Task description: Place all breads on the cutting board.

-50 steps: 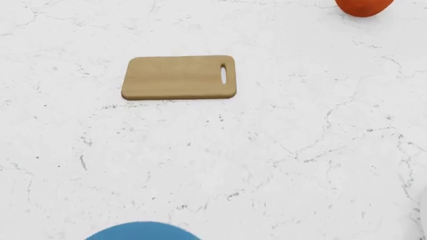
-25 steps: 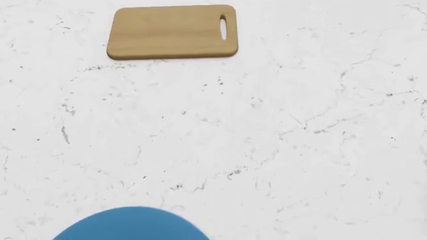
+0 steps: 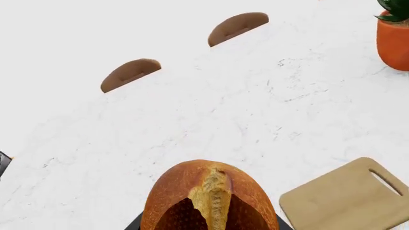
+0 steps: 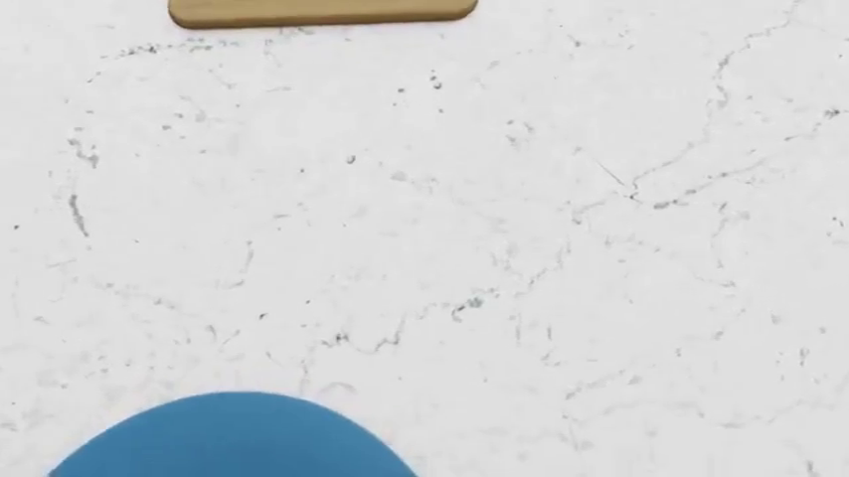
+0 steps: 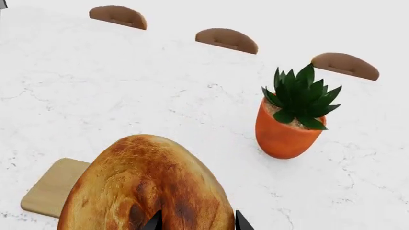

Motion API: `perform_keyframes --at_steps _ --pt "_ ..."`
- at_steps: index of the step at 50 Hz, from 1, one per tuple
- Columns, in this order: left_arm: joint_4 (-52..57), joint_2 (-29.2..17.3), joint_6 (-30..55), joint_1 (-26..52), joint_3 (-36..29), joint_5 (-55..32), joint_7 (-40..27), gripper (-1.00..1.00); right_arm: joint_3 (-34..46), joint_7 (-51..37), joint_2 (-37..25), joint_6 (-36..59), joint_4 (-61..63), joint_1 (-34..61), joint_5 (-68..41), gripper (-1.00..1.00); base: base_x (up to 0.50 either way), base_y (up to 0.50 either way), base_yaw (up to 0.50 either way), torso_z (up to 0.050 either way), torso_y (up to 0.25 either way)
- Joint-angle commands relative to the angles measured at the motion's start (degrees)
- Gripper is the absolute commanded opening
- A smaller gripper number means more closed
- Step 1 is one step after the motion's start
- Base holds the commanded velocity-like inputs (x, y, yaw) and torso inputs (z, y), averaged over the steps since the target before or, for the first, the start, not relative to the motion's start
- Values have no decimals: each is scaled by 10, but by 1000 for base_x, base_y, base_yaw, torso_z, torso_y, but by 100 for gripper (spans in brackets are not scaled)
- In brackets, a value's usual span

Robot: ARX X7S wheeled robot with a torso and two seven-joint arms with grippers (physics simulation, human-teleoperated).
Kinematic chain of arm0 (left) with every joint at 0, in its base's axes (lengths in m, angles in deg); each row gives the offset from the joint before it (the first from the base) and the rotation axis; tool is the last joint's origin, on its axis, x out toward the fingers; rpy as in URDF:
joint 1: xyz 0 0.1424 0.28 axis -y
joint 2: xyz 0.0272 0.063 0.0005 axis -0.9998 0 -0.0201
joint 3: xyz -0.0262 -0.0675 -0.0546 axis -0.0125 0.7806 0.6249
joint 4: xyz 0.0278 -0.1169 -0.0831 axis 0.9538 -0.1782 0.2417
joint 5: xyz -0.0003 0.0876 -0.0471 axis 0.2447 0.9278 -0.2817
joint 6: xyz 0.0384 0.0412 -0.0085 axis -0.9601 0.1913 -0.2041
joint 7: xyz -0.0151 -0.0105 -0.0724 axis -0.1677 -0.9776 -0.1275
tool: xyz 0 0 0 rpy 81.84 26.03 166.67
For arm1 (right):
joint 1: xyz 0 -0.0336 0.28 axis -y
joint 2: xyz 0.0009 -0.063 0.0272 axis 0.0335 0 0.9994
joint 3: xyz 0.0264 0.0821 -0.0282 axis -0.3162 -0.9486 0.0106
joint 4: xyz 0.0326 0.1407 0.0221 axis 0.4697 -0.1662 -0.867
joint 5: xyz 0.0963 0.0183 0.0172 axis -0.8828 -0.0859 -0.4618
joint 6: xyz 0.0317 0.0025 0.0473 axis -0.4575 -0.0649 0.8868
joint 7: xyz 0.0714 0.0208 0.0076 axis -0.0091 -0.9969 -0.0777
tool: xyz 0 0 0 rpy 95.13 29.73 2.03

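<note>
Since the earlier head view, the light-wood cutting board [image 4: 322, 12] had slid to the far edge of the picture, only its near strip left, while the blue round thing [image 4: 233, 437] had grown larger. An orange-brown split loaf [image 3: 209, 199] showed low in the left wrist view, a browned puffy bread [image 5: 145, 187] in the right; whether either pincer pinched them could not be told. An orange potted succulent [image 5: 292, 120] stood on the white marble counter [image 4: 531, 248]. No writing was seen
</note>
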Motion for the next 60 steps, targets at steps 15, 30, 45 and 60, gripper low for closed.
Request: perform_keyframes --at_steps 15,30,45,60 --pt "-19 18 1 6 16 52 39 -100 -11 8 4 0 -7 1 17 -100 0 0 0 0 -201" --pt "-4 22 13 -9 30 65 44 -100 -17 34 16 0 -20 1 51 -100 114 0 -6 0 -187" --pt "0 19 13 -21 43 38 12 -100 -81 97 90 -50 -124 -29 177 -100 310 6 -30 0 -14" --pt "10 8 8 -47 63 14 -18 -100 -70 107 173 -197 -262 -70 244 -100 317 6 -34 0 -15"
